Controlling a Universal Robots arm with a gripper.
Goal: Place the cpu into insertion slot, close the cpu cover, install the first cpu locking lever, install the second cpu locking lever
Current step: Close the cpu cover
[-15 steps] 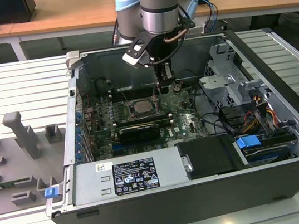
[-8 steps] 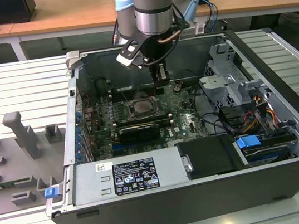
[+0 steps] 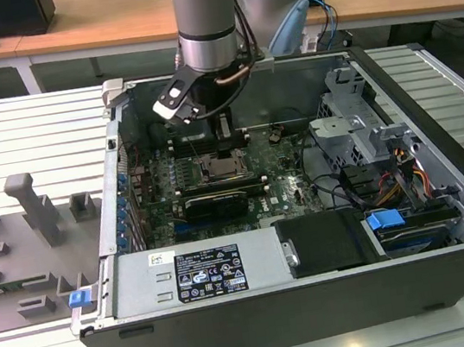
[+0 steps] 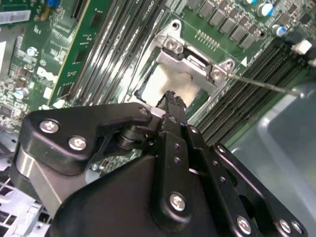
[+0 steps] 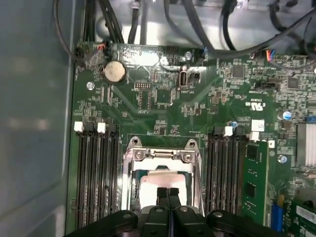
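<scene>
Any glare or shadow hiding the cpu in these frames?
First wrist view: glare whitens the cpu top, and the gripper hides part of it. Second wrist view: same pale glare, gripper body dark in front. Exterior view: even room light, the insertion slot dim beneath the arm.

A black, metal-linked gripper (image 4: 170,98) has its narrow fingers drawn together, their tips just over the small flat square cpu with a pale silvery top (image 4: 159,81). The cpu shows through the cut-out of the thin silver metal cpu cover frame (image 4: 195,64), which lies on the green circuit board (image 4: 64,54). Banks of long black memory slots (image 4: 123,44) flank the frame on two sides. A thin metal rod (image 4: 261,85) runs from one frame corner across one bank, towards the board's edge by a grey case wall (image 4: 286,143).
</scene>
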